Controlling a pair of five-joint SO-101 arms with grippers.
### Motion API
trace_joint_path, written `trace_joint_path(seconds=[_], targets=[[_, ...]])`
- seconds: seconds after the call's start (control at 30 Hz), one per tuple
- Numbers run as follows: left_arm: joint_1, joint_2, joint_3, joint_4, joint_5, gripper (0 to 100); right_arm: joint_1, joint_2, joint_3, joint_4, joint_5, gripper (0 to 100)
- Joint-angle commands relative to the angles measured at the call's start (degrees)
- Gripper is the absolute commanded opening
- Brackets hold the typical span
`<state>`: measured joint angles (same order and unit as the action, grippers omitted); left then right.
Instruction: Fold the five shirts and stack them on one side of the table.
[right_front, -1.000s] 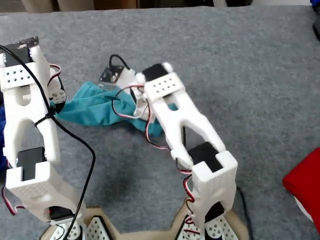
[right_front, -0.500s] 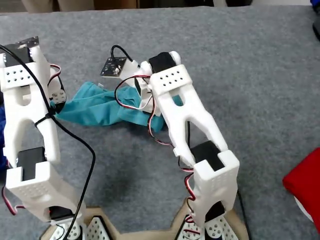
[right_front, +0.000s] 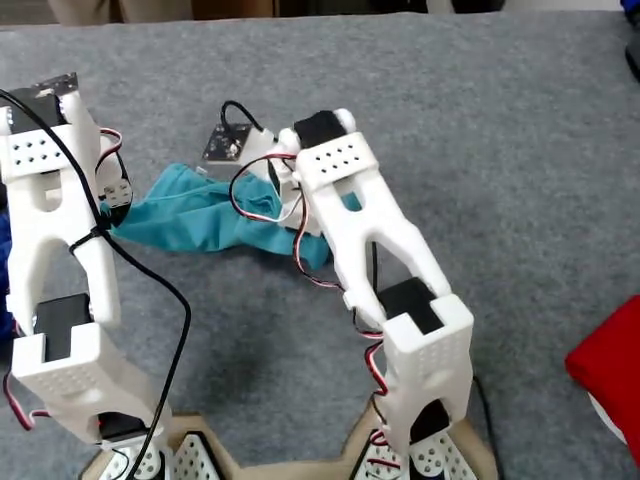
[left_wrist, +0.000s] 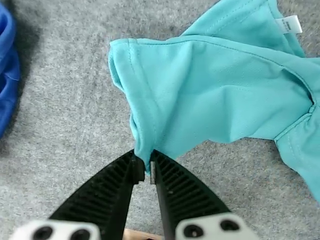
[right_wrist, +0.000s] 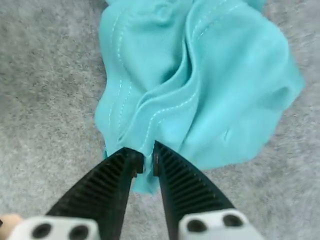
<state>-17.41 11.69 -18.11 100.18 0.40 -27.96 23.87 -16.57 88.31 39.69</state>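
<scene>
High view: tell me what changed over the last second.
The right arm swung farther out across the table, then eased back slightly, drawing the shirt's end with it. The left arm stayed put. The left gripper stays shut on the shirt; the right gripper is opening.

Grey felt cover underneath — a pale wooden board at its near edge.

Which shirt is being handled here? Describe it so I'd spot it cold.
On the grey table, look between the two arms: the teal shirt lies crumpled there, with the left end effector pinched on its edge and the right end effector opening at it. Unlike the blue cloth at the table's left edge and the red cloth at its right, it is teal.
</scene>
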Motion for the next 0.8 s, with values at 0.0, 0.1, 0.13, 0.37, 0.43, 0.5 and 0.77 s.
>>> trace_joint_path(seconds=[0.0, 0.1, 0.13, 0.37, 0.43, 0.5, 0.77], targets=[[0.1, -2.7, -0.3, 0.5, -0.4, 2, -2.0, -0.3, 1.8, -2.5, 0.1, 6.5], [0.1, -2.7, -0.3, 0.5, -0.4, 2, -3.2, -0.2, 2.5, -3.4, 0.1, 6.5], [0.1, -2.7, -0.2, 0.5, -0.4, 2, -3.5, 0.0, 2.4, -3.6, 0.1, 6.5], [0.1, -3.0, 3.5, 0.5, -0.4, 2, -3.5, 0.0, 2.5, -6.8, 0.1, 6.5], [0.1, -3.0, 3.6, 0.5, -0.4, 2, -3.6, 0.0, 2.5, -6.9, 0.4, 6.5], [0.1, -3.1, 3.2, 0.5, -0.4, 2, -4.2, 0.0, 2.5, -6.9, 0.1, 6.5], [0.1, -3.1, 3.3, 0.5, -0.4, 2, -5.1, 0.0, 2.5, -8.6, -0.8, 1.7]])
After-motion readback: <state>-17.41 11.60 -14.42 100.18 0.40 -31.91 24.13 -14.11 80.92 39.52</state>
